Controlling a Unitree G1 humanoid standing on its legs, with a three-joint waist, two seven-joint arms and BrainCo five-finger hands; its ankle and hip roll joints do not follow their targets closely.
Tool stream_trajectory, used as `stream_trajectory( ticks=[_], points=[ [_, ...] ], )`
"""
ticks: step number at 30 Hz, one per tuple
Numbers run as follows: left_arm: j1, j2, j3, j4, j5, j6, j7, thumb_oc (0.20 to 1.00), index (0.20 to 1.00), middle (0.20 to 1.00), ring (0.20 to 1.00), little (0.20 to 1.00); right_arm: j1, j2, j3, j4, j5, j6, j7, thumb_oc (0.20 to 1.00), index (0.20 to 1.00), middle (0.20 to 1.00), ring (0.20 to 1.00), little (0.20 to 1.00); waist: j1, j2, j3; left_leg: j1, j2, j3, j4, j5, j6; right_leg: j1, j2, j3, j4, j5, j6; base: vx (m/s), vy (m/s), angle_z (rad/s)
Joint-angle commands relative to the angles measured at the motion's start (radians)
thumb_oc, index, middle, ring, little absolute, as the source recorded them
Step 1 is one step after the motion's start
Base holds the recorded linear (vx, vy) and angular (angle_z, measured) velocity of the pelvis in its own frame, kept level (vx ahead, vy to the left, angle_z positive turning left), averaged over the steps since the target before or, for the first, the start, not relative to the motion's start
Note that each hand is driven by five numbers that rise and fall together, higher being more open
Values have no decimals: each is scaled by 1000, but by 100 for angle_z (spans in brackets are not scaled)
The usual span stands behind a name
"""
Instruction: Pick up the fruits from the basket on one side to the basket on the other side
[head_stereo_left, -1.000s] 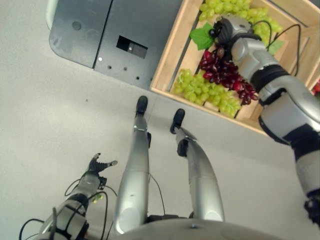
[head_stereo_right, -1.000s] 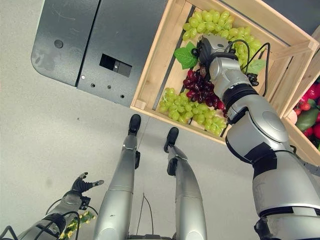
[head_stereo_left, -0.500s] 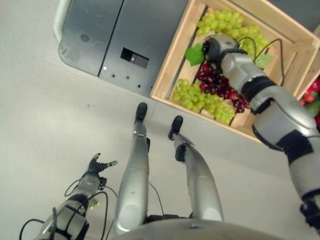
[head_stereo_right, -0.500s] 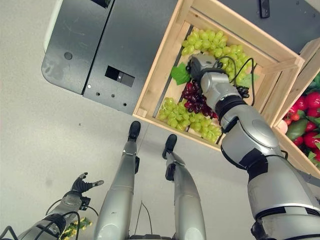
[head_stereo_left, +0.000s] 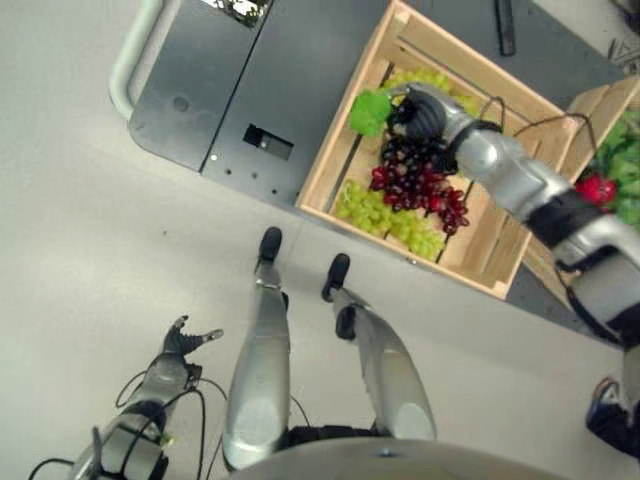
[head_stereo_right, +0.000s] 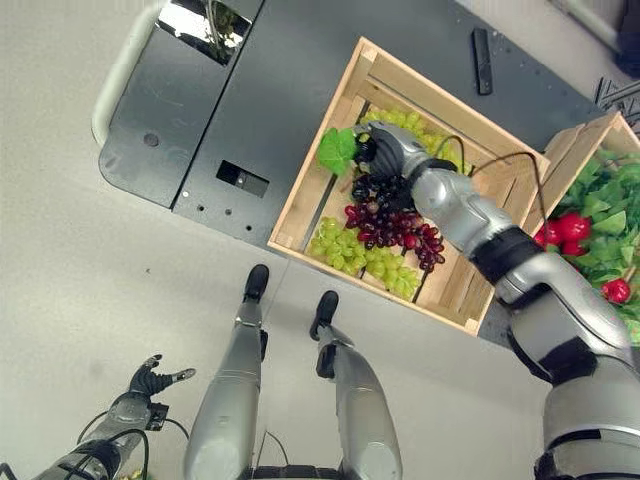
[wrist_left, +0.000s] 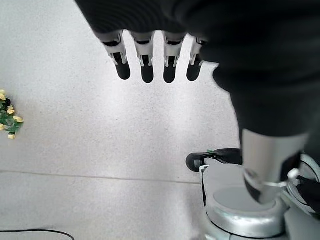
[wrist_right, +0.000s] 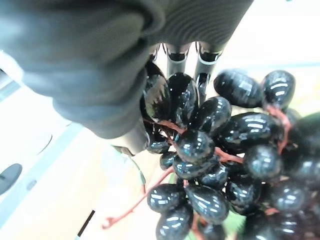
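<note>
Two bunches of green grapes (head_stereo_right: 362, 258) lie in the wooden crate (head_stereo_right: 308, 197), one at the crate's six o'clock edge and another at its twelve o'clock end, with a dark red grape bunch (head_stereo_right: 392, 222) between them. The right hand (head_stereo_right: 385, 150) sits over the top of that red bunch, beside a green leaf (head_stereo_right: 337, 150) at its nine o'clock; its fingers (wrist_right: 176, 62) are curled round black grapes, holding a separate bunch by its upper end. A second crate (head_stereo_right: 590, 160) at three o'clock holds red fruit (head_stereo_right: 562, 228) among green leaves. Low at seven o'clock, the left hand (head_stereo_right: 150, 380) hangs above the floor (head_stereo_right: 80, 270) with fingers (wrist_left: 145, 70) straight and loosely spread, holding nothing.
</note>
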Motion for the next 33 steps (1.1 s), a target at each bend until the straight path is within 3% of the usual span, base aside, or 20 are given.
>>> stream_trajectory(
  ticks=[1,8,20,33],
  points=[
    [74,-12,57,0,66,-7,-9,1000,1000,1000,1000,1000,-12,-80,-97,-85,55,-66,-15,200,200,200,200,200,0,6,-1,33,-47,36,-1,-7,38,17,-35,-4,-8,91,91,0,0,0],
    [83,-18,69,-8,106,-10,-9,1000,1000,1000,1000,1000,145,-145,-233,-222,86,-96,-13,200,200,200,200,200,-1,34,-24,81,-59,31,-32,6,38,58,-49,-17,-8,80,92,2,5,2],
    [82,-11,64,-79,142,-21,-2,1000,1000,1000,1000,1000,288,-202,-357,-340,149,-128,6,200,200,200,200,200,0,66,-65,134,-72,10,-60,15,39,104,-73,-40,5,60,96,14,2,9],
    [101,11,60,-169,169,-44,6,1000,1000,1000,1000,1000,343,-264,-420,-381,206,-149,23,200,200,200,200,200,-6,65,-117,172,-77,11,-41,-16,48,137,-80,-30,12,54,99,4,2,3]
  ],
)
